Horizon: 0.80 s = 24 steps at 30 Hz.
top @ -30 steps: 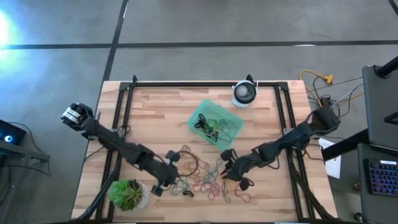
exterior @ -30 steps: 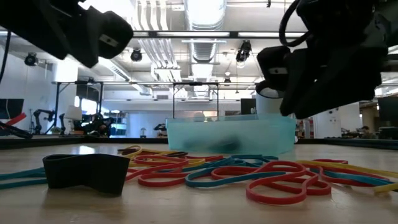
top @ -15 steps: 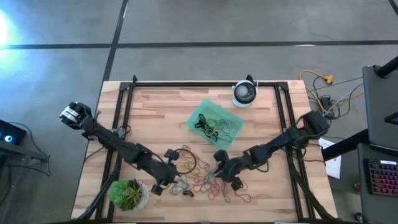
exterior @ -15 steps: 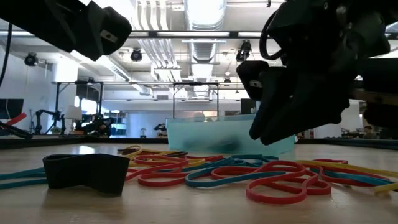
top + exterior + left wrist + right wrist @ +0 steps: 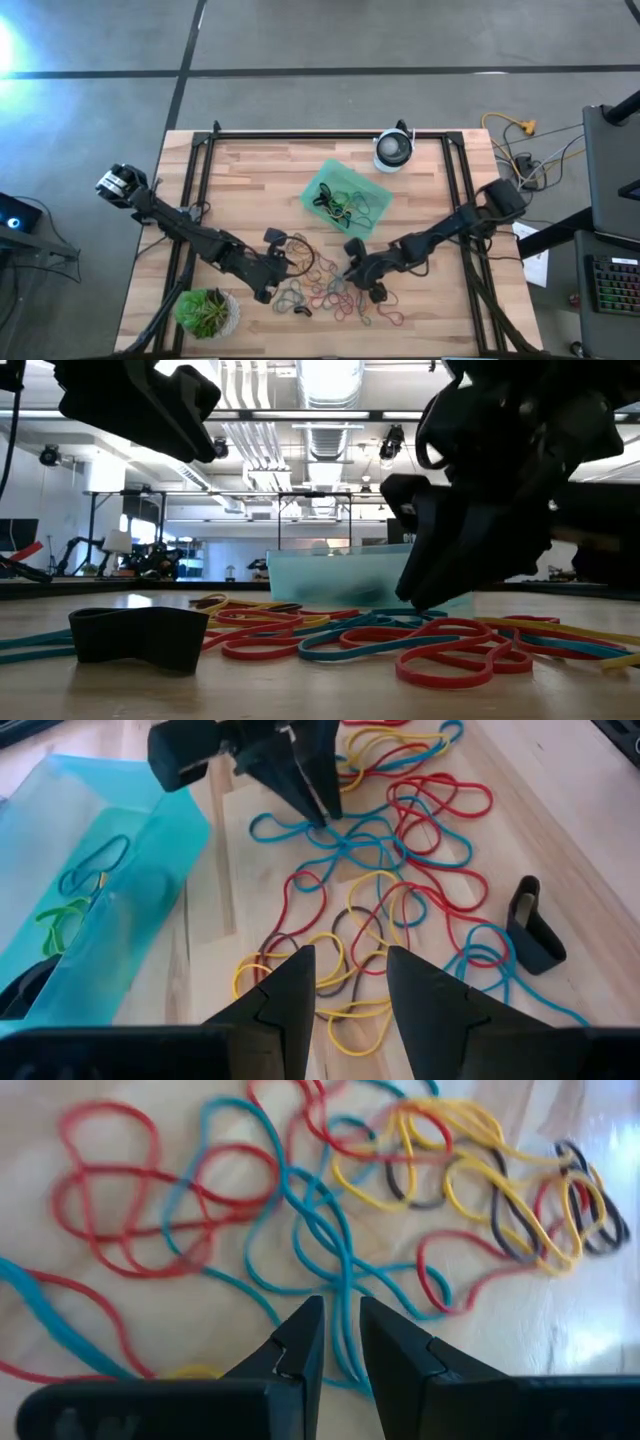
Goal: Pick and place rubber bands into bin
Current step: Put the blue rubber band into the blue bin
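Note:
The rubber bands (image 5: pixel 325 285) lie in a loose tangle of red, blue, yellow and dark loops on the wooden table's near half, close up in the right wrist view (image 5: pixel 330 1210). A wide black band (image 5: pixel 530 920) lies beside them. The mint-green bin (image 5: pixel 347 198) sits beyond the pile with a few bands inside. My right gripper (image 5: pixel 347 272) is low over the pile's right part, its fingers narrowly open with a blue band (image 5: pixel 340 1295) running between them. My left gripper (image 5: pixel 350 975) hovers open above the pile's left part (image 5: pixel 285 262). My right gripper comes from above, slanting from the table's right, with its fingertips (image 5: pixel 320 812) down at a blue band (image 5: pixel 300 825) that lies flat on the table. I cannot tell whether they touch it.
A round white-and-black device (image 5: pixel 394 150) stands at the far edge, a potted plant (image 5: pixel 207 312) at the near left corner. Black frame rails (image 5: pixel 195 190) run along the table's sides. Cables (image 5: pixel 520 150) lie off the right edge. Bare wood lies left of the bin.
My right gripper has moved down and a little toward the table's left, over the pile's right part. My left gripper has shifted a little toward the far edge and right. The bands lie as before.

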### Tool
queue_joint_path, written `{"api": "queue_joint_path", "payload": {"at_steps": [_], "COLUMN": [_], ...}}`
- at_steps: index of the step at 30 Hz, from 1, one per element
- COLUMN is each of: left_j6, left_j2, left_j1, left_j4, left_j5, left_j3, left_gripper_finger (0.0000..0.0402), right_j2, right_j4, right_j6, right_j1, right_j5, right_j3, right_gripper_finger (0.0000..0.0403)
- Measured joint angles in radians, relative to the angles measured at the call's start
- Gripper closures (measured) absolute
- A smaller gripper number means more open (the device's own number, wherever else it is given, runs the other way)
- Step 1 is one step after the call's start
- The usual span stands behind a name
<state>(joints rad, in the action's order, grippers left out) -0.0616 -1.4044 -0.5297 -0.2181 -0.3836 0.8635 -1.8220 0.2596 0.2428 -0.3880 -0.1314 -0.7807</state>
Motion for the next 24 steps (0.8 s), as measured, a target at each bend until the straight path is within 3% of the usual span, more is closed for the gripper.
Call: {"api": "queue_joint_path", "payload": {"at_steps": [11,18,24], "left_j6": [0.0,0.0,0.022], "left_j2": [0.0,0.0,0.0], "left_j1": [0.0,0.0,0.0], "left_j4": [0.0,0.0,0.0], "left_j5": [0.0,0.0,0.0], "left_j3": [0.0,0.0,0.0], "left_gripper_finger": [0.0291,0.0291,0.0291], "right_j2": [-0.026,-0.026,-0.019], "right_j4": [0.005,-0.011,-0.019], "right_j6": [-0.015,-0.026,-0.028], "right_j1": [0.015,0.015,0.015], "right_j5": [-0.002,0.0,-0.017], "right_j3": [0.001,0.0,0.0], "right_gripper_finger": [0.0346,0.0388,0.0394]}}
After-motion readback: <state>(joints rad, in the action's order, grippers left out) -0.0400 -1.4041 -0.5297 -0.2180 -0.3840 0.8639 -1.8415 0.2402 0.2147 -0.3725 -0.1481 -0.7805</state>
